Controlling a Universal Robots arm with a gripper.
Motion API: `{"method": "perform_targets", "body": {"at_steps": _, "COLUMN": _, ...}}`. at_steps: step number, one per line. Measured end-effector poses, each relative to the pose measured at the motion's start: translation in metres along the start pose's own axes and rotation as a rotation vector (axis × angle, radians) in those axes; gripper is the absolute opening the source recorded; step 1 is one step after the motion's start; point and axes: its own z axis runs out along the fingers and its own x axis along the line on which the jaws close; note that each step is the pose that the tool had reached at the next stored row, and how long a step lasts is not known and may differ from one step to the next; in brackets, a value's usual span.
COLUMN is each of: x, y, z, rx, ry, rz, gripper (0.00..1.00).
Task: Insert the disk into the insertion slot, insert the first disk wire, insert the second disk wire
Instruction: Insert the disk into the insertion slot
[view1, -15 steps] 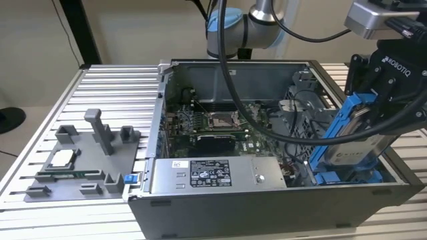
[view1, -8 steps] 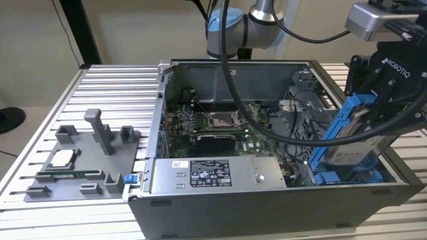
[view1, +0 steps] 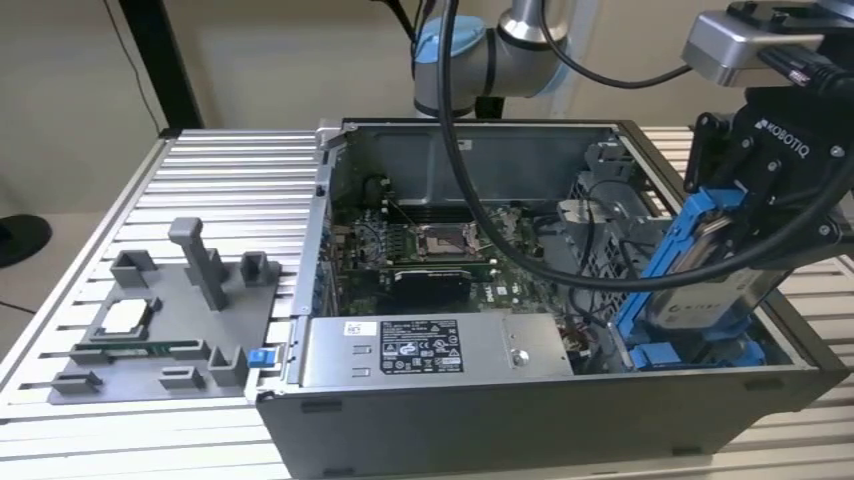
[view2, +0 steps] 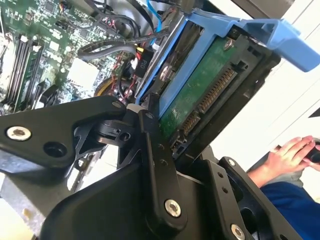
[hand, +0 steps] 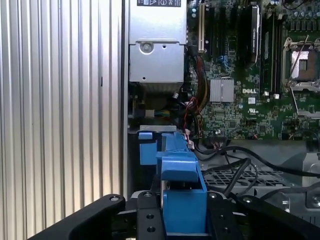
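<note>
My gripper (view1: 747, 225) is shut on the disk (view1: 705, 280), a silver-grey drive in a bright blue carrier. The drive hangs tilted, its lower end down inside the open computer case at the exterior view's right. Just below it lies the insertion slot (view1: 694, 353) with its blue rails. In the second wrist view the disk (view2: 197, 92) shows its green underside and connector, clamped between my black fingers (view2: 150, 125). In the first wrist view the blue carrier (hand: 182, 200) sits between the finger pads (hand: 147, 217), above the slot's blue tabs (hand: 146, 150). Loose black cables (hand: 235, 167) lie over the perforated cage.
A silver power-supply box (view1: 427, 345) fills the case's front, with the motherboard (view1: 427, 250) behind it. A grey fixture plate (view1: 160, 320) with small parts lies on the ribbed metal table (view1: 227, 170) at the exterior view's left. A person's hand (view2: 290, 155) rests beyond the case.
</note>
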Motion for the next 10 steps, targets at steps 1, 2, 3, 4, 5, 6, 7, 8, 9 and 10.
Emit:
{"method": "perform_targets", "body": {"at_steps": 1, "x": 0.0000, "y": -0.0001, "z": 0.0012, "rx": 0.0002, "ry": -0.0004, "rz": 0.000, "gripper": 0.00}}
{"method": "perform_targets", "body": {"at_steps": 2, "x": 0.0001, "y": -0.0003, "z": 0.0033, "rx": 0.0001, "ry": -0.0017, "rz": 0.000, "gripper": 0.00}}
{"method": "perform_targets", "body": {"at_steps": 3, "x": 0.0001, "y": -0.0004, "z": 0.0050, "rx": 0.0001, "ry": -0.0012, "rz": 0.000, "gripper": 0.00}}
{"method": "perform_targets", "body": {"at_steps": 4, "x": 0.0000, "y": -0.0004, "z": 0.0063, "rx": -0.0004, "ry": -0.0006, "rz": 0.000, "gripper": 0.00}}
{"method": "perform_targets", "body": {"at_steps": 5, "x": 0.0000, "y": -0.0006, "z": 0.0073, "rx": -0.0025, "ry": -0.0008, "rz": 0.000, "gripper": 0.00}}
{"method": "perform_targets", "body": {"at_steps": 6, "x": 0.0000, "y": -0.0006, "z": 0.0082, "rx": -0.0045, "ry": -0.0006, "rz": 0.000, "gripper": 0.00}}
{"method": "perform_targets", "body": {"at_steps": 7, "x": 0.0000, "y": -0.0006, "z": 0.0100, "rx": -0.0049, "ry": -0.0005, "rz": 0.000, "gripper": 0.00}}
{"method": "perform_targets", "body": {"at_steps": 8, "x": 0.0001, "y": -0.0007, "z": 0.0118, "rx": -0.0050, "ry": -0.0008, "rz": 0.000, "gripper": 0.00}}
{"method": "perform_targets", "body": {"at_steps": 9, "x": 0.0000, "y": -0.0007, "z": 0.0135, "rx": -0.0050, "ry": -0.0005, "rz": 0.000, "gripper": 0.00}}
{"method": "perform_targets", "body": {"at_steps": 10, "x": 0.0001, "y": -0.0008, "z": 0.0154, "rx": -0.0051, "ry": -0.0008, "rz": 0.000, "gripper": 0.00}}
